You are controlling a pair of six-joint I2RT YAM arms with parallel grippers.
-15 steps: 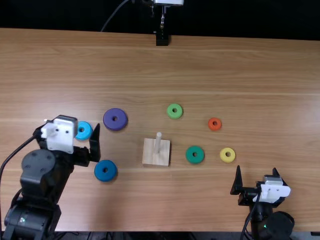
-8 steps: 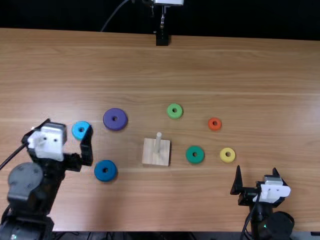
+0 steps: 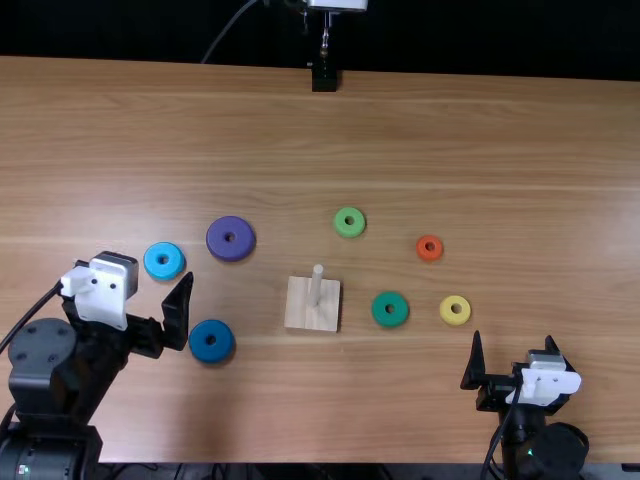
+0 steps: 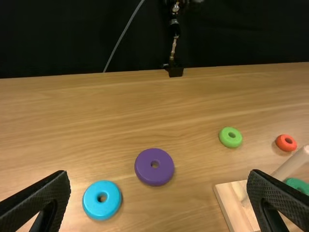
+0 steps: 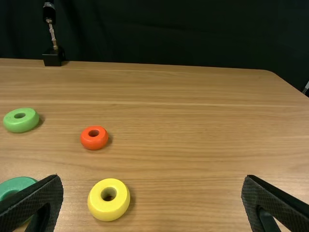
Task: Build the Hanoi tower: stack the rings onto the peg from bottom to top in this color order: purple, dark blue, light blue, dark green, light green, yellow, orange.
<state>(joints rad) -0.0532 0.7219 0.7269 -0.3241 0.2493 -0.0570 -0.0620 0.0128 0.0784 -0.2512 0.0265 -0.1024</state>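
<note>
A light brown wood table [image 3: 400, 130] is backed by a black backdrop [image 4: 72, 38]. The purple ring [image 3: 219, 234], prob. the 1st to be stacked, is laid flat, beyond the dark blue ring [image 3: 210, 328] & up-left of the peg [image 3: 316, 286] in the top view. It is judged light & stiff, w/ little give, & not esp. fragile; its smooth, rounded rim may be slippery if pinched high or off-center. It is best gripped across the full dia., w/ 1 finger on each opp. side, low on the rim, so that the hole is left free & level. Since the hole is small, care will be needed in lining it up w/ the peg; if tilted, it could be jammed or the light wood base [image 3: 300, 316] nudged.

0 rings are stacked. The light blue ring [image 3: 151, 264] is set left of the purple 1; the light green ring [image 3: 341, 229], dark green ring [image 3: 378, 312], yellow ring [image 3: 445, 314] & orange ring [image 3: 420, 253] are spread right of the peg in the top view. The smaller ones, esp. orange, are judged easier to knock & should be approached w/ a narrower gap.

The L gripper [image 4: 159, 172] is held near the 2 blue rings, jaws wide apart, nothing clamped. The R gripper [image 3: 513, 336] is parked near the table's near edge, jaws also apart & empty.
</note>
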